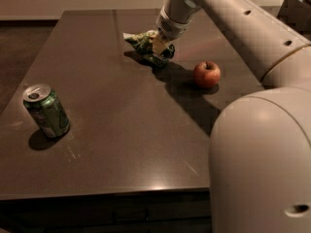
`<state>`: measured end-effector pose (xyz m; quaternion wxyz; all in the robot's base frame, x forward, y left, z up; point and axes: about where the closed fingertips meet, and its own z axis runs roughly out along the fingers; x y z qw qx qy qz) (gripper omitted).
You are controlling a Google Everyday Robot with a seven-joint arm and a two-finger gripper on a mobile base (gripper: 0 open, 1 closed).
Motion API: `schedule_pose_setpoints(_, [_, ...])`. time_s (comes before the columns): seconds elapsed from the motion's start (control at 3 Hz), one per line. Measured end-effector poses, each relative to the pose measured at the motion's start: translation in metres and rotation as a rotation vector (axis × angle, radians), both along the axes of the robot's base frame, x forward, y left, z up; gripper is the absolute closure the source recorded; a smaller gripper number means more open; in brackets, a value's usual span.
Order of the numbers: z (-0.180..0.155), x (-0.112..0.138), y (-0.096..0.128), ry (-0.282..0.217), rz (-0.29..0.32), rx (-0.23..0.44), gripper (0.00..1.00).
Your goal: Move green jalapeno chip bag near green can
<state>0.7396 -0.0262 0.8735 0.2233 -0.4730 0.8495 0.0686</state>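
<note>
The dark table (121, 144) carries the green can (47, 110), upright at front left, and a red apple (207, 74) farther right. Toward the back, the gripper (159, 46) clasps the green jalapeno chip bag (142, 42) at the tabletop.

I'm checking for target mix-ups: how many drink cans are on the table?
1. The green can stands at the front left of the table, far from the pincer, which is at the green jalapeno chip bag at the back. The arm might hide others.

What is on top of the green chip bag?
The gripper is on the green jalapeno chip bag, covering its end nearest the apple; the other end shows.
</note>
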Motion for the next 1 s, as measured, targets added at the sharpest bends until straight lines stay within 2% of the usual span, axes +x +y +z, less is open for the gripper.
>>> schedule_pose_setpoints(0.33, [0.014, -0.026, 0.009, -0.029, 0.064, -0.001, 1.00])
schedule_pose_setpoints(0.67, [0.024, -0.056, 0.023, -0.055, 0.144, -0.010, 1.00])
schedule_pose_setpoints(1.0, [0.028, -0.104, 0.046, -0.059, 0.267, -0.026, 1.00])
